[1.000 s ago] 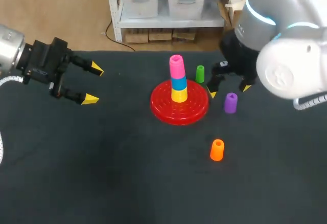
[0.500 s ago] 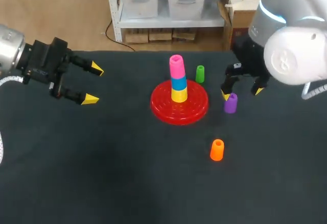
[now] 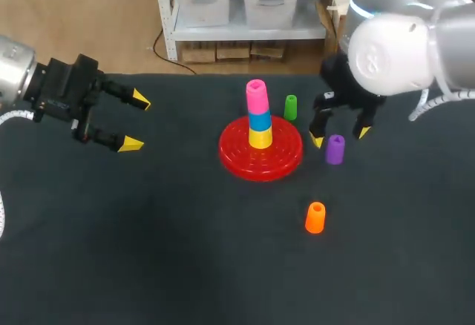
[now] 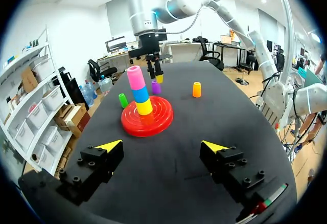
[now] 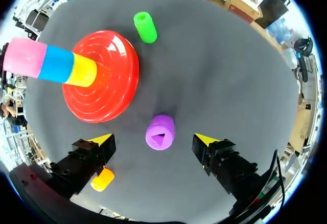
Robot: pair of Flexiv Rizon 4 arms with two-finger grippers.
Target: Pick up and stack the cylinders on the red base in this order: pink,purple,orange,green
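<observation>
My right claw (image 3: 339, 136) hangs spread, tips down, straddling the upright purple cylinder (image 3: 335, 149), which stands on the counter (image 3: 185, 251) just beside the red base (image 3: 286, 158) and touches neither finger. My left claw (image 3: 136, 123) hovers spread, well apart. Over the last half second the right claw slid slightly toward the base, while the left kept still.

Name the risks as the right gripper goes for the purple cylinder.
The open right gripper hangs over the purple plastic cylinder; lowered off-centre, it could clip and topple it. Carrying it over might knock the green plastic cylinder beside the round red base, or jolt the pink-topped stack.
</observation>
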